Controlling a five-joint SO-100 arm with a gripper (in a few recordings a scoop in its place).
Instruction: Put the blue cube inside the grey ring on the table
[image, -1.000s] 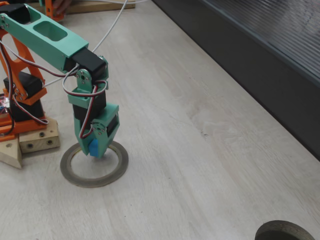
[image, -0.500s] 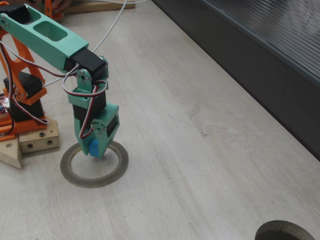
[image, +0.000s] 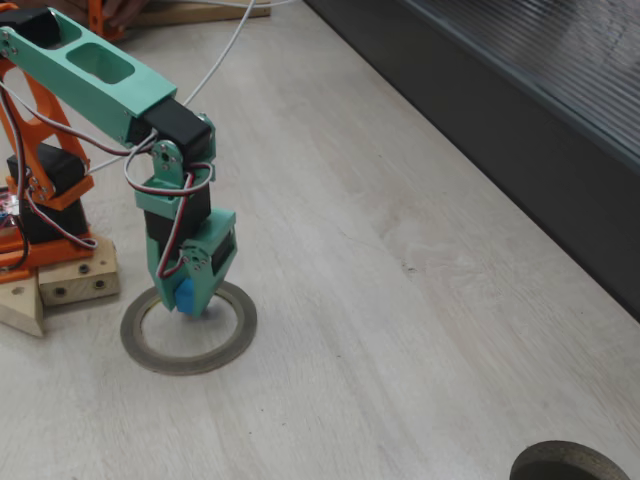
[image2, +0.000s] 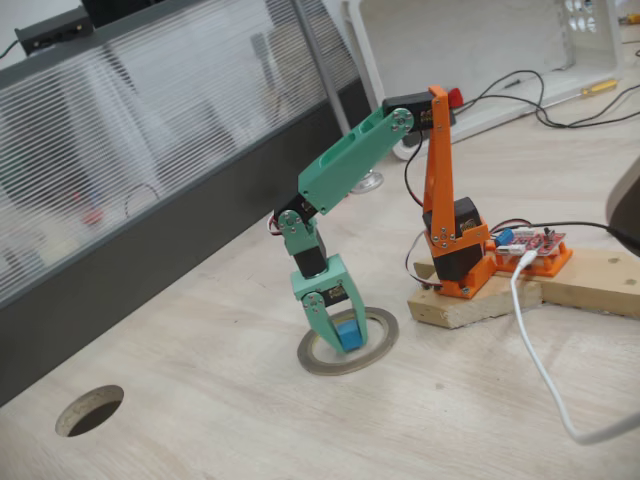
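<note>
The cube is clamped between the jaws of the green gripper, which points straight down over the ring. In both fixed views the cube sits within the ring's outline, toward the side nearest the arm's base; whether it touches the table inside the opening or hangs just above it cannot be told. The ring lies flat on the table, just beside the wooden block that carries the orange base. A white cable trails across the table beyond the block from the ring. Well apart from the ring, a round hole is cut into the table.
</note>
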